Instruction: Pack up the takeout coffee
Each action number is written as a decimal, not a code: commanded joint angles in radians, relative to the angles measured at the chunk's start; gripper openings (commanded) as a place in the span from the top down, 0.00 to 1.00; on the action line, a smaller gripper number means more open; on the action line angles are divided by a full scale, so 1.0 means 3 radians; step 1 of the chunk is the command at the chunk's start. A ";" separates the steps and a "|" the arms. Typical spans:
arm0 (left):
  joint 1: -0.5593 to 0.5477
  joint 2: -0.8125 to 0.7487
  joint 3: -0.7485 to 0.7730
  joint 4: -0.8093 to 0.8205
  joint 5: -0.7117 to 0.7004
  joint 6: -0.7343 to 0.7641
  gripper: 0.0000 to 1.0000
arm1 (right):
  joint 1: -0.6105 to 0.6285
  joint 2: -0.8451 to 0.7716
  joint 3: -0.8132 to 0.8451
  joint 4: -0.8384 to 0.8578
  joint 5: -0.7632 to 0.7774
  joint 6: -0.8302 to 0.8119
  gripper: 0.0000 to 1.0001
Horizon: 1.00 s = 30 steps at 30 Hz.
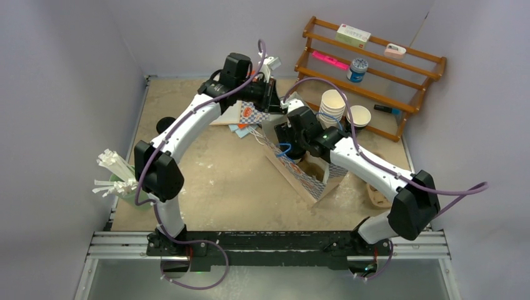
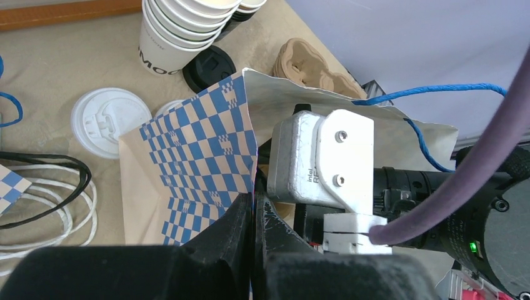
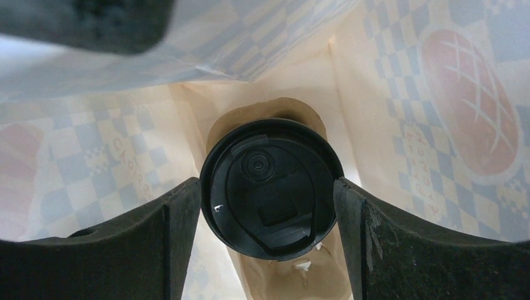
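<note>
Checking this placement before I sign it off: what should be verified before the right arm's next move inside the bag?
1. Bag mouth: left gripper shut on the paper bag rim, mouth open: ok.
2. Contents: takeout coffee inside the bag, lid on: ok.
3. Alignment: right gripper straddles the cup, roughly centred: ok.
4. Grip: its fingers clamped or released: cannot tell.
5. Seating: cup resting on the bag's bottom: cannot tell.
</note>
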 commanded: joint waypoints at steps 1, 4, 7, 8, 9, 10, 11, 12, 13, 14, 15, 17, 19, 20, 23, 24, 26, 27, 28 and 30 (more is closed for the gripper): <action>-0.0002 -0.0081 0.0014 0.0103 0.0088 0.0004 1.00 | -0.0006 0.0083 0.0023 -0.0097 0.0016 -0.0007 0.22; -0.0004 -0.0075 0.0016 0.0093 0.0084 0.0013 1.00 | -0.0007 0.0105 -0.0001 -0.0106 0.0047 0.0000 0.18; 0.0001 -0.0054 0.0035 0.0079 0.0086 0.0009 1.00 | -0.0007 0.0124 -0.0004 -0.0135 0.0079 -0.0001 0.18; 0.0000 -0.0047 0.0043 0.0073 0.0086 0.0009 1.00 | -0.0005 0.0123 0.0000 -0.0142 0.0098 -0.0014 0.18; 0.0003 -0.0042 0.0051 0.0067 0.0085 0.0009 1.00 | -0.0004 0.0123 0.0008 -0.0146 0.0118 -0.0019 0.18; 0.0007 -0.0044 0.0058 0.0067 0.0087 0.0009 1.00 | -0.0007 0.0126 0.0015 -0.0147 0.0131 -0.0029 0.18; 0.0013 -0.0043 0.0065 0.0064 0.0085 0.0009 1.00 | -0.0007 0.0126 0.0016 -0.0147 0.0138 -0.0037 0.18; 0.0017 -0.0040 0.0072 0.0066 0.0079 0.0009 1.00 | -0.0007 0.0126 0.0016 -0.0150 0.0142 -0.0036 0.18; 0.0020 -0.0038 0.0077 0.0067 0.0075 0.0009 1.00 | -0.0007 0.0124 0.0016 -0.0147 0.0149 -0.0038 0.18; 0.0023 -0.0039 0.0084 0.0064 0.0070 0.0009 1.00 | -0.0004 0.0128 0.0012 -0.0145 0.0150 -0.0037 0.19; 0.0027 -0.0036 0.0088 0.0062 0.0065 0.0009 1.00 | -0.0007 0.0131 0.0011 -0.0145 0.0150 -0.0040 0.19; 0.0032 -0.0030 0.0099 0.0055 0.0069 0.0004 1.00 | -0.0007 0.0141 0.0020 -0.0142 0.0164 -0.0041 0.20; 0.0033 -0.0020 0.0101 0.0056 0.0069 0.0004 1.00 | -0.0006 0.0145 0.0022 -0.0147 0.0177 -0.0046 0.21; 0.0030 -0.0020 0.0101 0.0053 0.0068 0.0004 1.00 | -0.0007 0.0151 0.0019 -0.0147 0.0184 -0.0041 0.21; 0.0035 -0.0028 0.0101 0.0037 0.0061 0.0004 1.00 | -0.0006 0.0179 -0.0005 -0.0138 0.0187 -0.0039 0.23; 0.0038 -0.0027 0.0099 0.0033 0.0055 0.0007 1.00 | -0.0007 0.0188 -0.0015 -0.0137 0.0182 -0.0033 0.24; 0.0040 -0.0027 0.0091 0.0024 0.0049 0.0009 1.00 | -0.0007 0.0219 -0.0042 -0.0128 0.0177 -0.0020 0.27; 0.0040 -0.0029 0.0088 0.0017 0.0045 0.0009 1.00 | -0.0007 0.0237 -0.0054 -0.0129 0.0168 -0.0003 0.28; 0.0046 -0.0029 0.0081 0.0013 0.0044 0.0009 1.00 | -0.0007 0.0249 -0.0067 -0.0150 0.0154 0.0030 0.29; 0.0057 -0.0040 0.0070 0.0006 0.0044 0.0014 1.00 | -0.0007 0.0279 -0.0105 -0.0147 0.0124 0.0091 0.31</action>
